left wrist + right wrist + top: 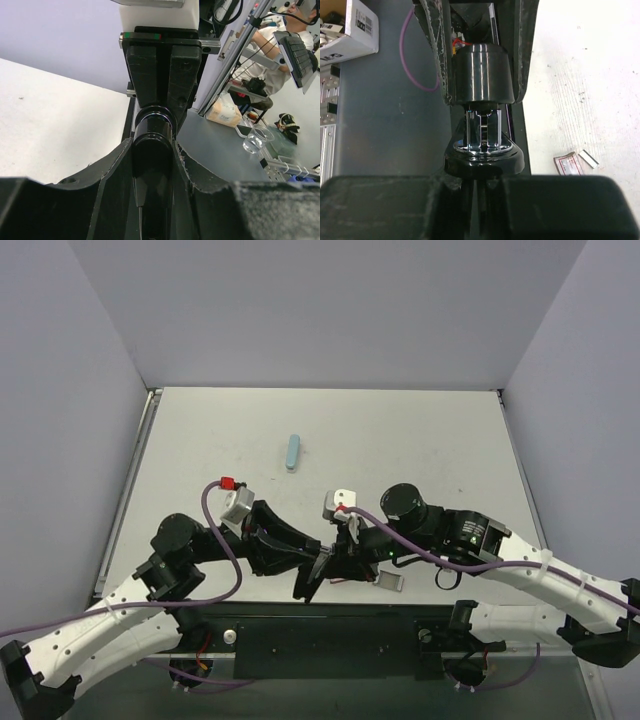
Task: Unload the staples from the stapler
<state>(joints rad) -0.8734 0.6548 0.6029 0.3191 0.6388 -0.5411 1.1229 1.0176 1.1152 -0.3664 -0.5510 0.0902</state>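
Note:
The black stapler (pixel 310 580) is held between both grippers above the table's near edge, hinged open. My left gripper (pixel 312 562) is shut on its glossy top arm (pixel 152 165), which fills the gap between the left fingers (pixel 110 180). My right gripper (pixel 342 558) is shut on the stapler's base (pixel 484 161), with the chrome metal part (pixel 482 132) standing above it. The top arm's rounded end (pixel 482 75) shows beyond it in the right wrist view, clamped by the left fingers. A short strip of staples (pixel 588 159) lies on the table beside a small red-and-white packet (pixel 567 164).
A pale blue oblong bar (pixel 292 452) lies further back at mid-table. A small silvery item (pixel 388 581) lies on the table by the right gripper. The black mounting rail (pixel 330 640) runs along the near edge.

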